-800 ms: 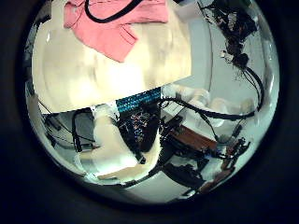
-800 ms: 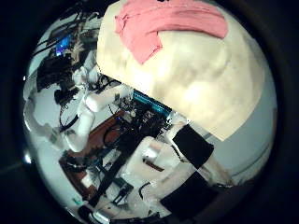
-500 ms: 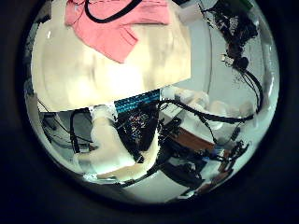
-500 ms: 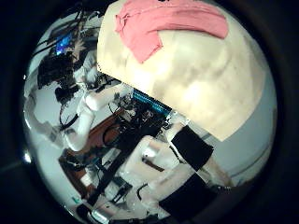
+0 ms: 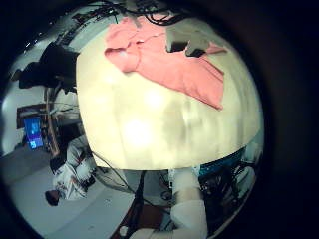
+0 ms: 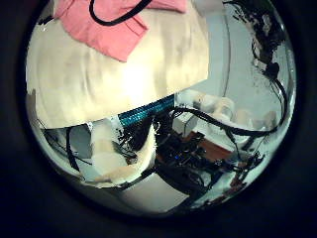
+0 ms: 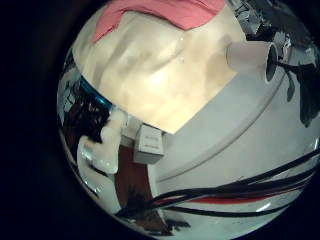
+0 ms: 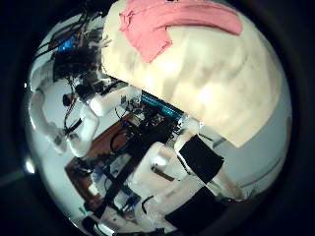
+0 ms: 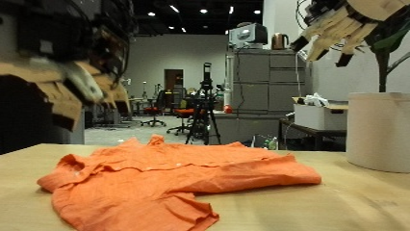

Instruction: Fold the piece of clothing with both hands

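An orange short-sleeved shirt (image 9: pixel 166 178) lies spread but rumpled on the tan table (image 9: pixel 333 207), collar toward the left. My right hand (image 9: pixel 344 29) hangs high above the table's far right. Its fingers are relaxed and spread, and they hold nothing. My left hand (image 9: pixel 70 82) is a blurred shape in the air, well above the table beside the shirt's left end. All palm views look down from a distance on the shirt (image 5: pixel 164 65) (image 6: pixel 99 25) (image 7: pixel 160 12) (image 8: pixel 177 22), which neither hand touches.
A tall white cylinder (image 9: pixel 378 130) with a plant stem stands on the table near the right hand; the right little finger side view shows the cylinder (image 7: pixel 250 55) too. Beyond the table are cabinets, tripods and equipment.
The left thumb side picture has shifted, so the left hand has moved. The right thumb side picture has hardly shifted. The shirt lies as before.
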{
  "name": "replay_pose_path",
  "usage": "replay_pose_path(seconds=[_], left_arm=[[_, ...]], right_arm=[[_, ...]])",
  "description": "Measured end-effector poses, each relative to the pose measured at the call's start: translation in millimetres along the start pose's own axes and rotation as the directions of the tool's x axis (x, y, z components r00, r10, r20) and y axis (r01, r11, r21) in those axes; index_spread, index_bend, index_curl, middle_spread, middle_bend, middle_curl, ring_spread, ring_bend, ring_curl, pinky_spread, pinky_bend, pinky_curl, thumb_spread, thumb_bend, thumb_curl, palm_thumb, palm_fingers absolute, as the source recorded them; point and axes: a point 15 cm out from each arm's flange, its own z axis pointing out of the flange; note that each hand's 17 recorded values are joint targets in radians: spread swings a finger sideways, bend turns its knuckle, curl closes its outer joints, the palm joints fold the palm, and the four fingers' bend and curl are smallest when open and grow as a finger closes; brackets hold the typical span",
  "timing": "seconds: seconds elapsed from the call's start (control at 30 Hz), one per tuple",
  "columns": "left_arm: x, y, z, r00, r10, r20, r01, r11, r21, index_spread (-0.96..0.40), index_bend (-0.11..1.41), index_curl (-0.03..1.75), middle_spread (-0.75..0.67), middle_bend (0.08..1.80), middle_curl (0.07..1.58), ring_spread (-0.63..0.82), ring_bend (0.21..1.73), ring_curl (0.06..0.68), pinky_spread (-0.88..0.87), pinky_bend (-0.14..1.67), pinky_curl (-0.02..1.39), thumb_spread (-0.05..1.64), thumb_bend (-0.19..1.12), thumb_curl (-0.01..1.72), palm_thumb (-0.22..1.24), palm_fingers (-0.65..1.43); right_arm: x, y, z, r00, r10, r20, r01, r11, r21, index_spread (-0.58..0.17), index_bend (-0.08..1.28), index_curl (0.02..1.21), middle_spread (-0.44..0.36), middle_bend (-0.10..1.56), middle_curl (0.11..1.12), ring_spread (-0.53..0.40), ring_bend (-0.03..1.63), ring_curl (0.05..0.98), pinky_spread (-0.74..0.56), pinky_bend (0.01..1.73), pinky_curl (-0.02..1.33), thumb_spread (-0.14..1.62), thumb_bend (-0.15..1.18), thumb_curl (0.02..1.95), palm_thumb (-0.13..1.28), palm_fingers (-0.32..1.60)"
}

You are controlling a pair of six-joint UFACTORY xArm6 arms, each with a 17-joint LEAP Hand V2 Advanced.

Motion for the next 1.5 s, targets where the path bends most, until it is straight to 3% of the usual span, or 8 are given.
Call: replay_pose_path(seconds=[0.23,0.47,0.7,0.83,1.03,1.1,1.27,1.5], left_arm=[[-2,-48,40,0.996,0.058,0.069,-0.055,0.997,-0.047,0.15,0.15,0.28,0.36,0.22,0.33,0.52,0.6,0.175,0.46,0.49,0.28,0.94,-0.04,0.31,0.27,-0.02],[18,-77,76,0.983,0.15,0.105,-0.143,0.987,-0.073,0.18,0.14,0.27,0.39,0.2,0.32,0.55,0.57,0.171,0.46,0.45,0.28,0.93,-0.03,0.31,0.25,-0.03],[11,-93,107,0.978,0.157,0.138,-0.14,0.982,-0.128,0.19,0.14,0.25,0.37,0.2,0.32,0.54,0.56,0.177,0.45,0.44,0.29,0.92,-0.03,0.31,0.24,-0.03],[3,-96,114,0.974,0.141,0.179,-0.116,0.982,-0.147,0.19,0.17,0.26,0.26,0.26,0.34,0.5,0.55,0.175,0.4,0.4,0.28,0.92,-0.02,0.31,0.26,0.1],[-3,-98,113,0.965,0.133,0.227,-0.097,0.982,-0.159,0.04,0.16,0.28,-0.05,0.67,0.48,0.05,0.64,0.185,0.0,0.42,0.27,0.96,0.0,0.34,0.42,0.66],[-3,-98,111,0.965,0.131,0.227,-0.095,0.983,-0.16,-0.03,0.19,0.28,-0.15,0.75,0.53,-0.15,0.84,0.247,-0.19,0.56,0.3,0.99,0.06,0.36,0.56,1.02],[-1,-96,99,0.972,0.11,0.209,-0.082,0.987,-0.137,-0.19,0.25,0.33,-0.29,0.82,0.68,-0.38,1.12,0.398,-0.49,0.87,0.44,1.02,0.09,0.42,0.74,1.17],[-7,-86,69,0.975,0.088,0.202,-0.06,0.988,-0.142,-0.4,0.45,0.47,-0.43,0.88,0.82,-0.44,1.29,0.494,-0.61,1.12,0.55,1.0,0.07,0.51,0.85,1.11]], right_arm=[[0,-2,5,1.0,0.021,0.009,-0.021,1.0,-0.015,-0.353,0.17,0.3,0.088,0.18,0.29,0.221,0.2,0.259,0.32,0.24,0.34,1.33,-0.01,0.26,0.64,0.01],[5,-6,6,0.999,0.042,0.01,-0.042,0.999,-0.005,-0.351,0.17,0.3,0.096,0.18,0.29,0.222,0.2,0.26,0.32,0.24,0.34,1.33,-0.01,0.26,0.64,0.01],[11,-13,7,0.999,0.049,0.008,-0.049,0.999,0.009,-0.349,0.17,0.3,0.096,0.18,0.3,0.222,0.2,0.258,0.32,0.24,0.34,1.33,-0.01,0.25,0.64,0.01],[11,-13,17,0.999,0.047,0.017,-0.047,0.999,-0.016,-0.349,0.17,0.3,0.096,0.18,0.3,0.222,0.2,0.258,0.32,0.24,0.34,1.34,-0.01,0.26,0.65,0.01],[12,-17,24,0.999,0.045,0.018,-0.045,0.999,-0.022,-0.343,0.18,0.3,0.097,0.18,0.3,0.222,0.2,0.256,0.31,0.24,0.33,1.34,-0.01,0.26,0.65,0.01],[12,-17,24,0.999,0.045,0.018,-0.045,0.999,-0.022,-0.342,0.18,0.3,0.097,0.18,0.29,0.222,0.2,0.256,0.31,0.24,0.33,1.34,-0.01,0.26,0.65,0.01],[13,-19,26,0.999,0.045,0.02,-0.044,0.999,-0.028,-0.341,0.18,0.3,0.097,0.18,0.29,0.222,0.2,0.255,0.31,0.24,0.33,1.34,-0.01,0.26,0.65,0.01],[17,-21,31,0.998,0.053,0.032,-0.052,0.998,-0.045,-0.341,0.18,0.31,0.096,0.18,0.29,0.221,0.2,0.253,0.31,0.23,0.33,1.34,-0.01,0.26,0.66,0.02]])
